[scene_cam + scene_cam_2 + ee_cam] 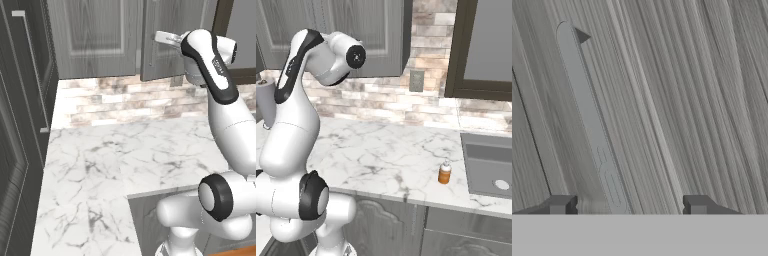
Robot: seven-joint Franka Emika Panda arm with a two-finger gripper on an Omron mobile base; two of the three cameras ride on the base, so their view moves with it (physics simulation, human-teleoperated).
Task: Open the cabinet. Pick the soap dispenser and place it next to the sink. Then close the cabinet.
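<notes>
Hand view: gripper [628, 206] spread apart, nothing between the two dark tips, facing the grey wood-grain door of the cabinet [687, 100] from close up, with the pale bar handle [587, 115] running diagonally just inside the left tip, not clamped

Left base view: white arm raised high, hand up at the cabinet [100, 30] doors above the marble countertop [100, 165]; right-hand door apparently standing slightly ajar at its lower edge, hard to confirm

Right base view: soap dispenser [444, 172] upright on the countertop [381, 150], just beside the left rim of the sink [488, 165], well apart from the hand and far below it, off toward the robot's right

Judged from this: bottle already out and set next to the basin, so fetch and placement look done; left to do, closing the door, with the hand seemingly lined up at the handle for that push
</notes>
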